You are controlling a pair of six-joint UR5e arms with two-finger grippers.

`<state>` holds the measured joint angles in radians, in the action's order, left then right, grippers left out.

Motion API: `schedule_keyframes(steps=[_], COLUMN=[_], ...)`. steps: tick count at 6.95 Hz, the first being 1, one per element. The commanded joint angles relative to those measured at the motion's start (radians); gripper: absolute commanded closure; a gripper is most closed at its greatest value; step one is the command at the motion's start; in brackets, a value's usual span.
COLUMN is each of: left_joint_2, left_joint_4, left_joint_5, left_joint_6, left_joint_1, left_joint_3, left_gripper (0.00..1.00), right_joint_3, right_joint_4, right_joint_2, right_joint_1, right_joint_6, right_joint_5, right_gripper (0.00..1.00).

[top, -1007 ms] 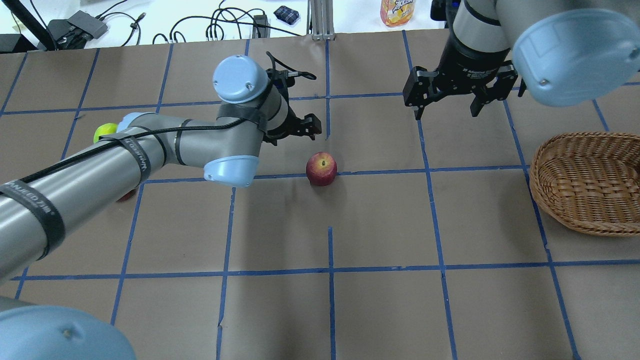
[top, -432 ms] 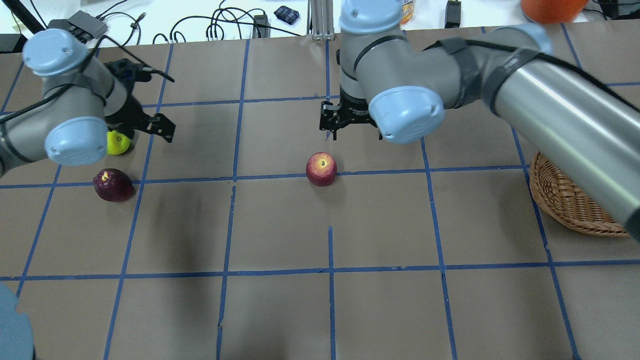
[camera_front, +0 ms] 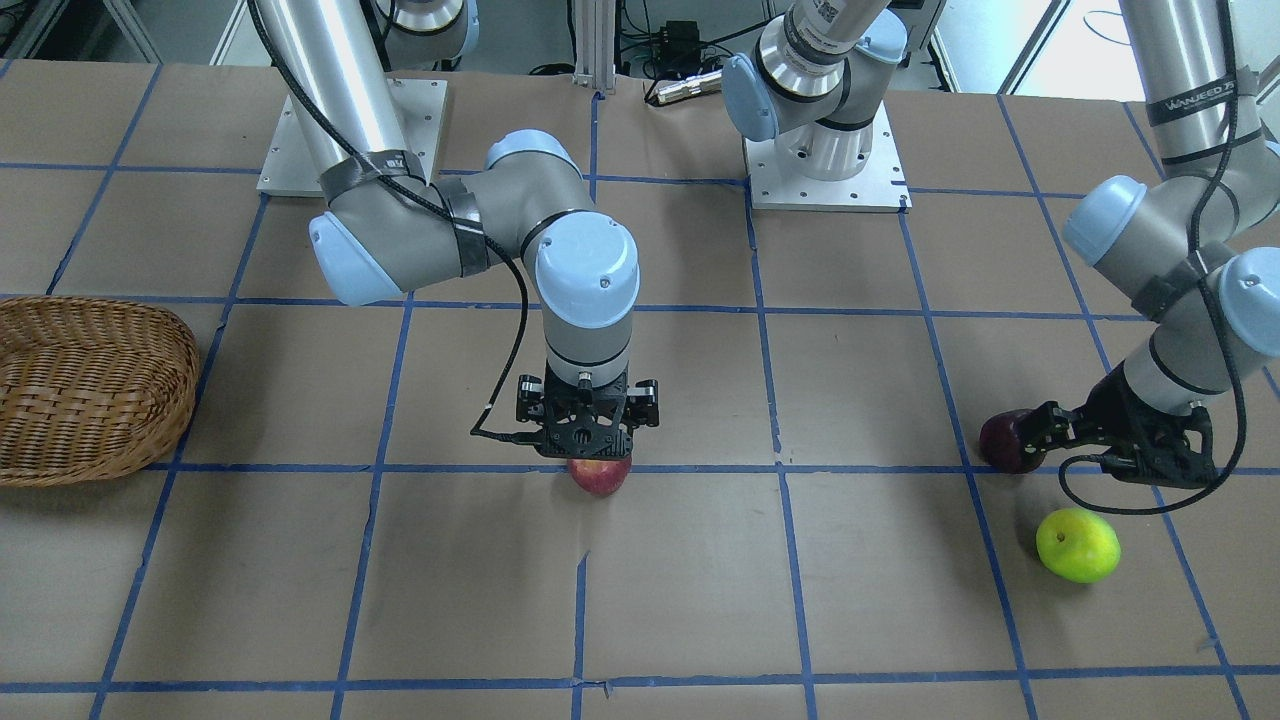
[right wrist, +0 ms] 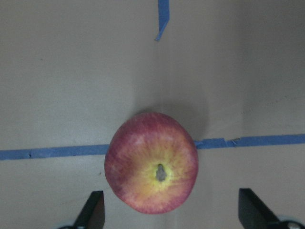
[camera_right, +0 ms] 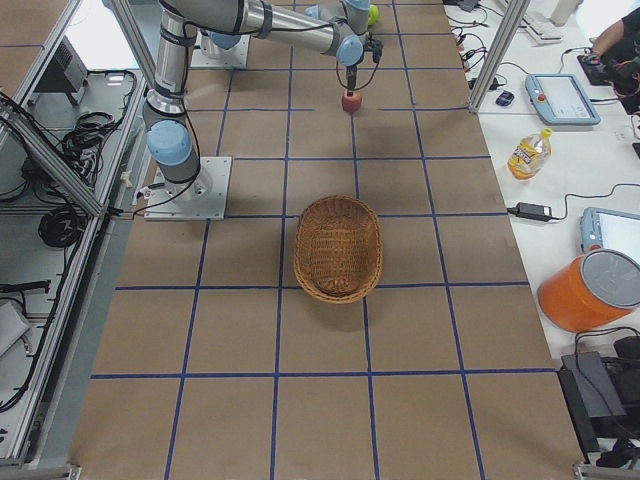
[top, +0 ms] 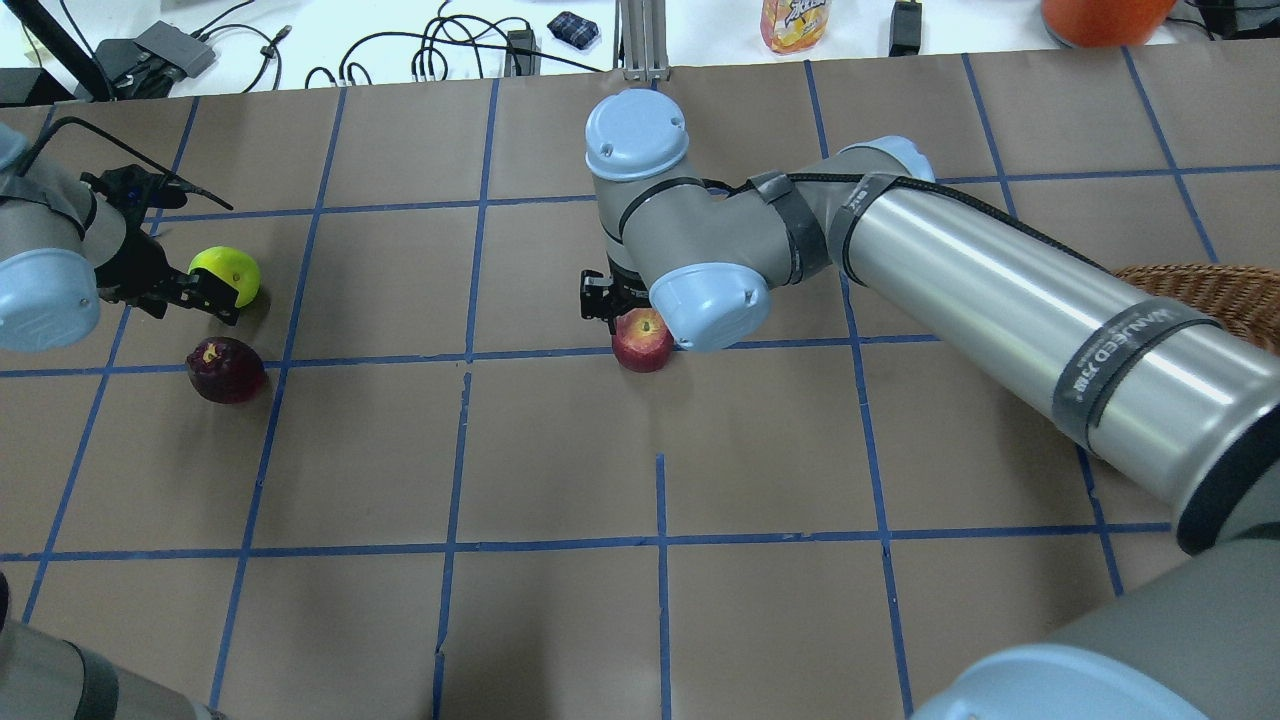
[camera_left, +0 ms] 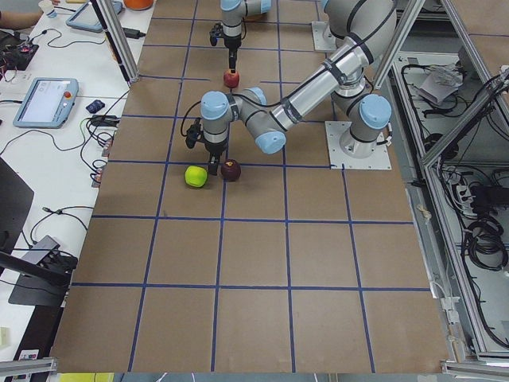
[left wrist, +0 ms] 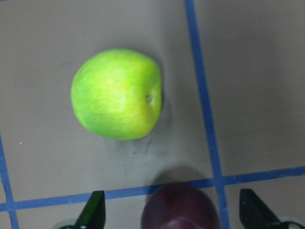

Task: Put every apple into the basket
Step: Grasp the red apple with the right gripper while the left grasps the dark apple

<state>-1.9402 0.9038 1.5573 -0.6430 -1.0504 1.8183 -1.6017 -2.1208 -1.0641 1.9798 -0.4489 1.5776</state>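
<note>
The red apple [right wrist: 151, 162] lies on a blue tape line at mid-table. My right gripper [right wrist: 174, 211] hangs straight above it, open, one finger on each side and not touching; it also shows in the front view [camera_front: 590, 440]. The lime green apple [left wrist: 116, 94] and the dark maroon apple [left wrist: 181, 207] lie close together at the table's left. My left gripper [top: 185, 290] is open and empty above them, with the maroon apple [top: 227, 370] between its fingertips in the wrist view. The wicker basket [camera_front: 90, 390] stands empty at the right end, partly hidden by my right arm in the overhead view.
A juice bottle [top: 795, 22], an orange container [top: 1100, 15] and cables lie on the white bench beyond the far edge. The two arm bases [camera_front: 825, 150] stand on plates at the robot side. My right forearm [top: 1000, 290] spans the table's right half.
My right arm swung left from near the basket and came down over the red apple. My left arm swept from mid-table to above the green and maroon apples. No apple moved.
</note>
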Motion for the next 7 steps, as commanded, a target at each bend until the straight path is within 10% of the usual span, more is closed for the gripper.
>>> schedule_keyframes(steps=[1, 3, 4, 5, 7], left_joint_2=[-0.045, -0.069, -0.059, -0.039, 0.028], left_joint_4=[0.003, 0.0, 0.013, 0.065, 0.262], left_joint_5=[-0.043, -0.049, -0.039, 0.002, -0.018], left_joint_6=[0.031, 0.023, 0.017, 0.019, 0.09], left_joint_1=[0.004, 0.015, 0.018, 0.015, -0.022], left_joint_3=[-0.007, 0.038, 0.047, 0.047, -0.104], left_gripper=[0.0, 0.0, 0.52, 0.82, 1.0], right_joint_3=[-0.03, -0.032, -0.03, -0.021, -0.035], right_joint_4=[-0.111, -0.14, -0.136, -0.127, -0.063], right_joint_2=[0.044, 0.061, 0.058, 0.043, -0.105], right_joint_1=[0.004, 0.004, 0.002, -0.001, -0.121], right_joint_6=[0.005, 0.006, 0.009, 0.013, 0.035], right_joint_5=[0.001, 0.002, 0.004, 0.007, 0.008], right_gripper=[0.0, 0.12, 0.55, 0.69, 0.64])
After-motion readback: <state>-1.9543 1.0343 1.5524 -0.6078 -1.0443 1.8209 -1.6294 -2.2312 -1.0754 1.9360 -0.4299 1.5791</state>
